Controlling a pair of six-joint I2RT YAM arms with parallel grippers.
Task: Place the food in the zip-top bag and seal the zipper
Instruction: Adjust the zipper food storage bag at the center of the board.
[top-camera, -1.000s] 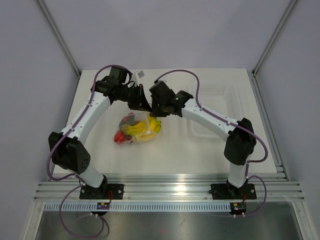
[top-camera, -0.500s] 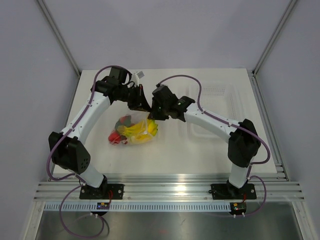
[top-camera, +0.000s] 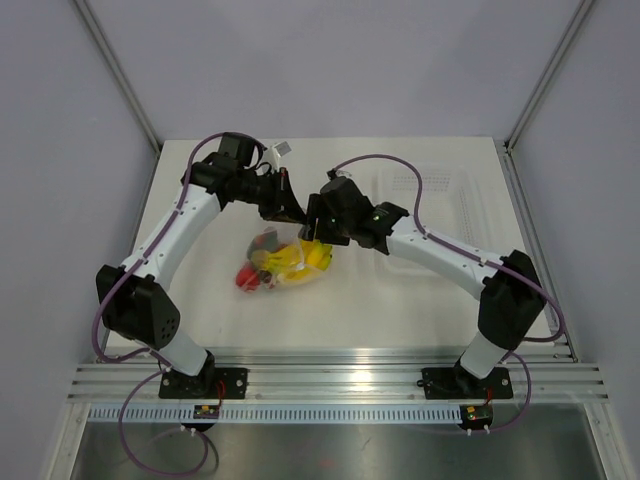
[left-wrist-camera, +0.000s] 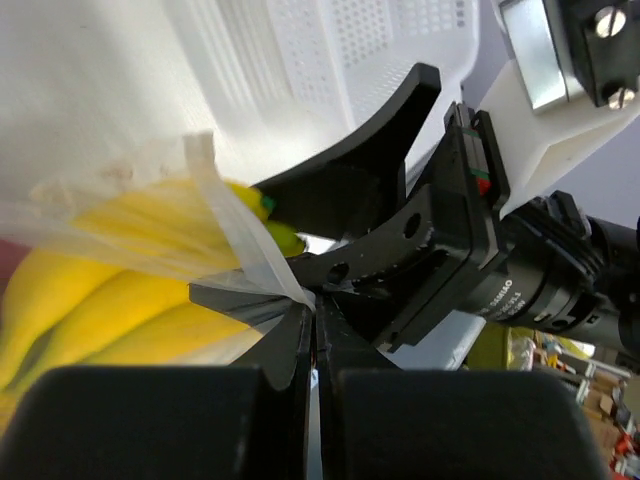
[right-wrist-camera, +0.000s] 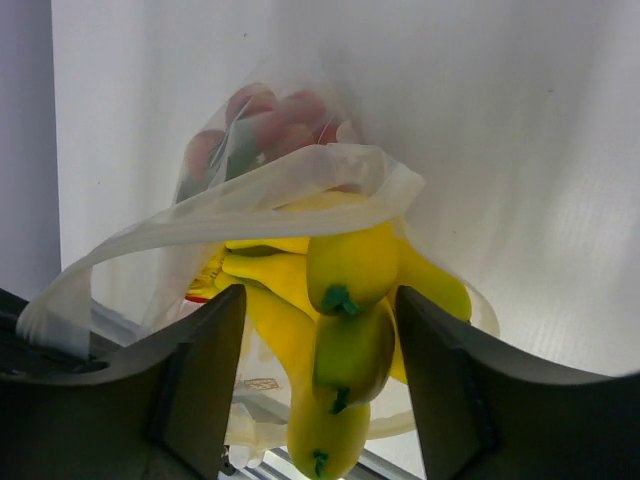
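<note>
The left gripper pinched the edge of the zip-top bag; the right gripper stood spread astride the bananas at its mouth.

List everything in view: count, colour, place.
bag: 1, clear, table centre, mouth open
bananas: 1 bunch, yellow, in the bag at its mouth
strawberries: 1 cluster, red, deeper in the bag
tray: 1, white, far right of the table
table: 1, white, under everything
left gripper: 1, black, shut on the bag's edge
right gripper: 1, open, fingers either side of the bananas
</note>
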